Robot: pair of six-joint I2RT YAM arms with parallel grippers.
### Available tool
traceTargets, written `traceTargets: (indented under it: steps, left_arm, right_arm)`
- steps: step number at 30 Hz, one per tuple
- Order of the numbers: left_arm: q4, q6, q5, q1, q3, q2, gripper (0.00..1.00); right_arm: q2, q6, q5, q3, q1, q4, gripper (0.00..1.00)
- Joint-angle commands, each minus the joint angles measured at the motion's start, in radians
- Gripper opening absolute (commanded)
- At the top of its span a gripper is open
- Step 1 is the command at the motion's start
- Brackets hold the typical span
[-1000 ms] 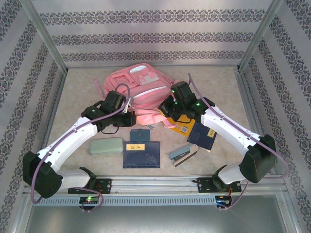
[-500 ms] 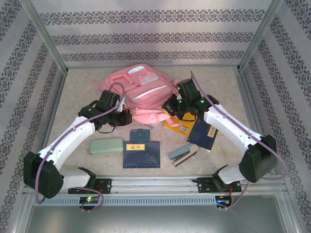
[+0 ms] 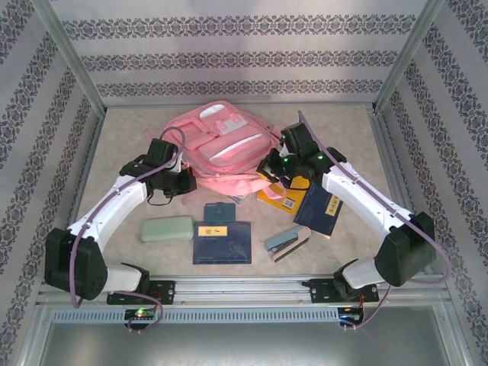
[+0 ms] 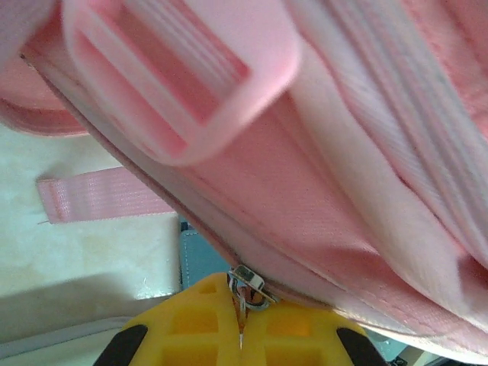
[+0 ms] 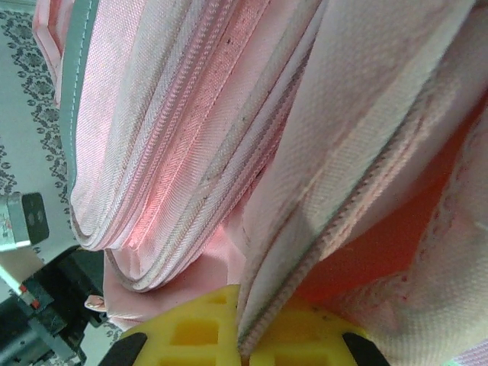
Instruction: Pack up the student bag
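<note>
A: Where's the student bag (image 3: 229, 145)?
B: From above, toward the table's (image 3: 122, 130) back.
A: Grips?
B: The wrist cameras tell: left gripper (image 4: 241, 335) pinched tight on its zipper pull (image 4: 248, 284), right gripper (image 5: 242, 339) clamped on its fabric edge.

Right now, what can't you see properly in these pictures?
Inside of the student bag: top view, its own pink fabric covers it.
Orange book: top view, partly behind the right arm.
Buckle: left wrist view, blurred, too near the lens.
Writing on the blue folder: top view, too small to read.
</note>
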Motion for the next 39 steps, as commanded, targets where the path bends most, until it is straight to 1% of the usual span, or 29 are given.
traceTargets:
  steps: [1,5,11,18,21,22,23,24,25,27,32,36,39]
  left_arm:
    - [0.007,-0.016,-0.100,0.049,0.025,0.029,0.00]
    - [0.014,-0.024,-0.140,0.080,0.039,0.079,0.00]
    - [0.021,-0.029,-0.149,0.138,0.072,0.110,0.00]
    - [-0.002,-0.016,-0.146,0.192,0.113,0.160,0.00]
    - [-0.005,-0.022,-0.113,0.197,0.119,0.159,0.01]
    - [-0.005,-0.025,-0.099,0.197,0.118,0.151,0.05]
    - [-0.008,-0.027,-0.092,0.197,0.115,0.135,0.12]
    - [-0.011,-0.027,-0.087,0.197,0.112,0.118,0.21]
    - [-0.018,-0.024,-0.082,0.197,0.109,0.099,0.28]
    - [-0.028,-0.017,-0.070,0.198,0.099,0.048,0.37]
    - [-0.056,-0.001,-0.053,0.197,0.064,-0.090,0.45]
    - [-0.109,0.016,-0.082,0.197,0.070,-0.185,0.48]
    - [-0.140,0.029,-0.112,0.197,0.076,-0.241,0.51]
  right_arm:
    - [-0.020,-0.059,0.029,0.040,-0.029,-0.021,0.02]
    - [-0.016,-0.071,0.009,0.040,-0.029,-0.014,0.02]
    - [-0.014,-0.103,-0.002,0.038,-0.032,-0.019,0.03]
    - [-0.013,-0.134,-0.019,0.044,-0.035,-0.016,0.02]
    - [-0.012,-0.145,-0.021,0.047,-0.033,-0.010,0.02]
    - [-0.010,-0.151,-0.025,0.051,-0.031,-0.010,0.02]
    - [-0.004,-0.154,-0.025,0.055,-0.028,-0.010,0.03]
    - [0.001,-0.158,-0.025,0.059,-0.024,-0.008,0.03]
    - [0.006,-0.163,-0.027,0.063,-0.019,-0.008,0.03]
    - [0.023,-0.177,-0.026,0.078,-0.002,-0.008,0.03]
    - [0.074,-0.197,-0.001,0.131,0.048,-0.019,0.02]
    - [0.120,-0.225,0.007,0.192,0.096,-0.022,0.02]
    - [0.161,-0.275,-0.029,0.245,0.127,-0.007,0.02]
